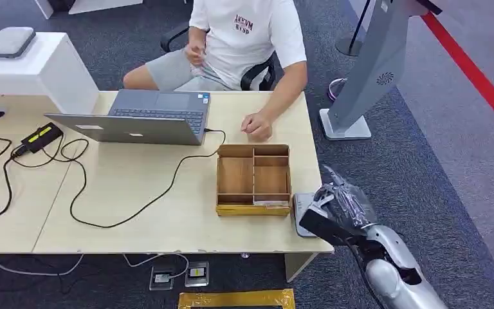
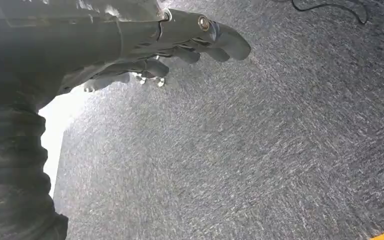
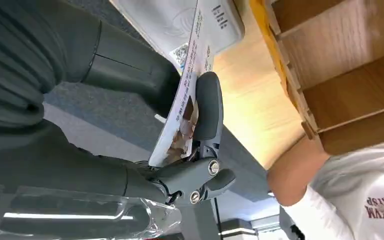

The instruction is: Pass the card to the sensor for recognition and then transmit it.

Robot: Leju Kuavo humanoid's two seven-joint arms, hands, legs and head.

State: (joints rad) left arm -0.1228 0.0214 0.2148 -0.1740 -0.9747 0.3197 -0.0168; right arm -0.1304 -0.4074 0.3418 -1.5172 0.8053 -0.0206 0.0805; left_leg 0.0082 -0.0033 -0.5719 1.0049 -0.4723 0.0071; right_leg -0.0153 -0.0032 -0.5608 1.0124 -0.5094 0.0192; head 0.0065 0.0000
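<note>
1. The right hand [image 3: 180, 150] pinches the card [image 3: 190, 95] just over the grey sensor [image 1: 303, 209] at the table's [image 1: 135, 212] corner.
2. This looks like the scanning step.
3. Next, I think, the card goes to the person [image 1: 257, 125].
4. The left hand [image 2: 170, 45] hangs with fingers loosely apart, holding nothing.

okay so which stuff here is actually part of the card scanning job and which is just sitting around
Part of the job:
card, held in the right hand
sensor at the desk edge

Just lying about:
laptop
wooden box
black cable
yellow and black device
</note>
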